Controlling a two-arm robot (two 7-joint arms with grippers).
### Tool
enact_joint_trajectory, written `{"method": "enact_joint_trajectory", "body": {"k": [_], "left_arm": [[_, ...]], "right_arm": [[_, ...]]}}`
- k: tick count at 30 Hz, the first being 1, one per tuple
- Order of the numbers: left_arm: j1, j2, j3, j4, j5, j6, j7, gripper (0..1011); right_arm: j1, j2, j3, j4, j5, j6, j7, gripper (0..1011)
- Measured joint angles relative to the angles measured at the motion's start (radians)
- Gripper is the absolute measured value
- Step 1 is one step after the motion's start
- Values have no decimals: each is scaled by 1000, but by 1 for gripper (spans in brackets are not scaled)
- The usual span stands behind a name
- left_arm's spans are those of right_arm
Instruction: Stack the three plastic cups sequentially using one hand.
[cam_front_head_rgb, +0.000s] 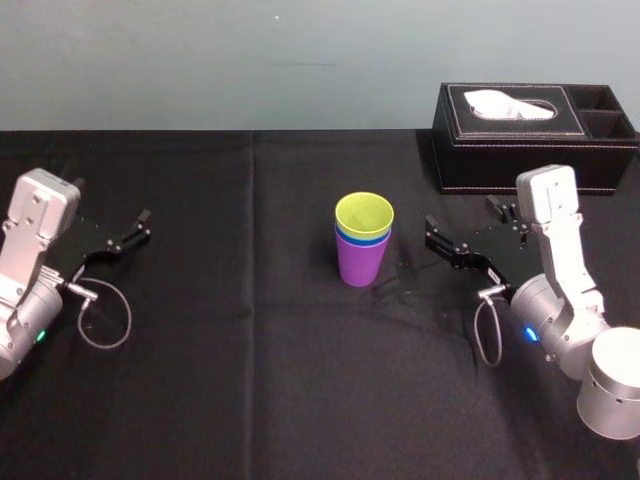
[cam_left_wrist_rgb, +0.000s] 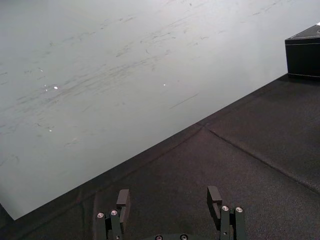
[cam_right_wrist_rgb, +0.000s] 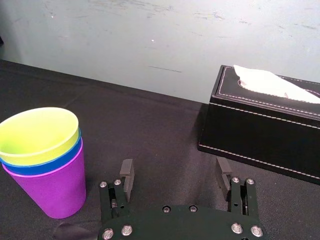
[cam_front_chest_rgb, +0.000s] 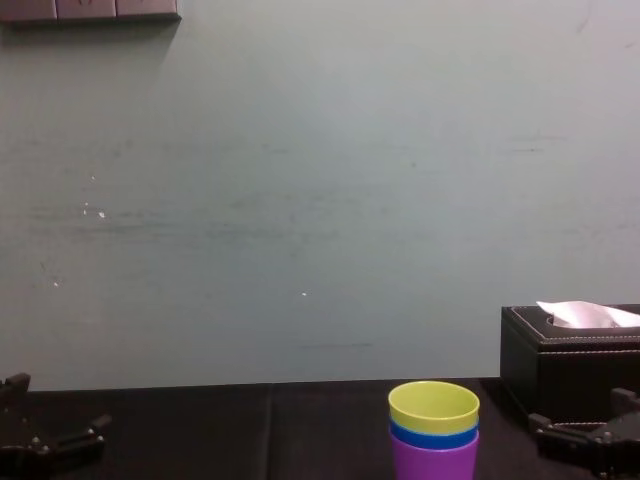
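The three cups stood nested in one upright stack near the middle of the table (cam_front_head_rgb: 250, 380). The purple cup (cam_front_head_rgb: 362, 265) was at the bottom. The blue cup (cam_front_head_rgb: 358, 238) sat inside it with just a band of rim showing. The yellow-green cup (cam_front_head_rgb: 364, 214) was on top, its mouth open upward.

The right gripper (cam_front_head_rgb: 462, 215) lay low over the table just to the right of the stack, apart from it, and its fingers pointed toward the cups and the far edge. Its jaws were spread wide and held nothing (the right wrist view showed bare table between the two fingertips, with the stack off to one side of them). The right arm (cam_front_head_rgb: 560, 260) was folded behind it, the wrist link rising steeply from a joint near the table's right edge. A cable (cam_front_head_rgb: 490, 335) looped below the wrist.

The tissue box (cam_front_head_rgb: 530, 135) sat behind the right gripper at the far right of the table, against the wall (cam_front_head_rgb: 200, 60). A white tissue (cam_front_head_rgb: 505, 103) poked from its slot.

The left gripper (cam_front_head_rgb: 112, 200) rested at the far left of the table, well apart from the cups, with the left arm (cam_front_head_rgb: 30, 260) bent up in much the same way. Its fingers were also wide apart and empty, aimed toward the far edge and the wall.
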Motion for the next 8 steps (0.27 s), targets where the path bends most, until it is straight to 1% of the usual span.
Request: {"method": "enact_joint_trajectory", "body": {"k": [8], "left_arm": [[0,0,0,0,0,0,0,1011]], "right_arm": [[0,0,0,0,0,0,0,1003]]}}
